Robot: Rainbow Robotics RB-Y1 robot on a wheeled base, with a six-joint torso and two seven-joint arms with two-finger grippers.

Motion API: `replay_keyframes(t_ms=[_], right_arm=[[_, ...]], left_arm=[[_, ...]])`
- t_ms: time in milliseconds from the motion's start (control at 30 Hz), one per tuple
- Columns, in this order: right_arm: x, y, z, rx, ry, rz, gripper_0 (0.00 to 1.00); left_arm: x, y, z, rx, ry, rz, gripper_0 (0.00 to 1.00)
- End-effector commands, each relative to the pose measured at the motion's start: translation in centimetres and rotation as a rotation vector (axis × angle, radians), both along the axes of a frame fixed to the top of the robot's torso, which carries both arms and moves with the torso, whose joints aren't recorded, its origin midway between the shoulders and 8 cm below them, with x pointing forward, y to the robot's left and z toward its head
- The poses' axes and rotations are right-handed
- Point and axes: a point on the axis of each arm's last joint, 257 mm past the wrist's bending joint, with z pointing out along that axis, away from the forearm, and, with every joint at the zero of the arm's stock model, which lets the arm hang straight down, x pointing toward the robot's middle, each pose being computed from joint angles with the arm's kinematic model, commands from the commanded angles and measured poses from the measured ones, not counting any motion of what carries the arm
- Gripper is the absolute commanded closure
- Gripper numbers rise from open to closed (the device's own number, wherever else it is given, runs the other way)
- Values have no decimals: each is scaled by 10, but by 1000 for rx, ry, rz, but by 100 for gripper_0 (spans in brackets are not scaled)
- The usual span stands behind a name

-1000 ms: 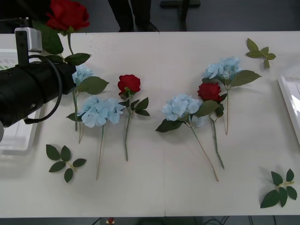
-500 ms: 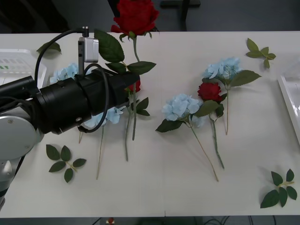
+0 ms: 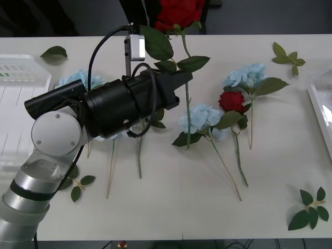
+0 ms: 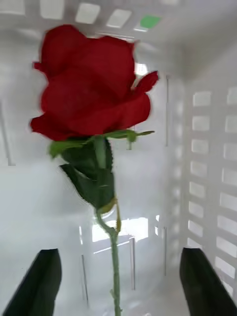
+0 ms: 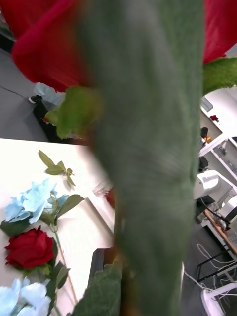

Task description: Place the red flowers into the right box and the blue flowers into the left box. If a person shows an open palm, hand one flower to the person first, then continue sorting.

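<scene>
Your left end effector (image 3: 182,85) is clenched on a red rose (image 3: 179,13) held above the bench (image 3: 207,207), bloom well beyond its fingertips. Your right end effector (image 4: 118,289) is released, fingers spread, another red rose (image 4: 91,94) just ahead inside the right box (image 4: 212,148).

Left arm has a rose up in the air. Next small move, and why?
Probably swing the left gripper toward the robot's right, staying high. It is shut on the stem of a red rose lifted above the middle of the table, while the right box sits at the table's right edge, and blue flowers lie under the path.
</scene>
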Motion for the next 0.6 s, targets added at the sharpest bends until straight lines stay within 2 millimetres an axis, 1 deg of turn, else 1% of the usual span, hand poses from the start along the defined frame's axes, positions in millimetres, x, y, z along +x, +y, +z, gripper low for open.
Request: replay_keyframes(t_ms=[33,100,133,167,267,367,400,467,600], right_arm=[[18,24,61,-30,-21,192,0],[16,44,71,9,-10,300,0],[16,51,74,25,-11,333,0],[12,69,79,74,-11,413,0],[2,105,84,168,-16,567,0],[-11,162,92,310,-41,775,0],[-13,172,94,334,-47,812,0],[-25,212,101,438,-72,945,0],[-46,267,110,608,-101,1105,0]], left_arm=[[5,-19,23,-47,-23,-18,100],[9,-28,20,-50,-7,-32,100],[10,-30,19,-49,-3,-36,100],[13,-33,18,-47,0,-37,100],[13,-37,16,-49,9,-44,100],[10,-43,15,-47,20,-66,100],[9,-45,14,-46,21,-70,100],[7,-47,13,-45,25,-78,100],[5,-49,12,-42,28,-85,100]])
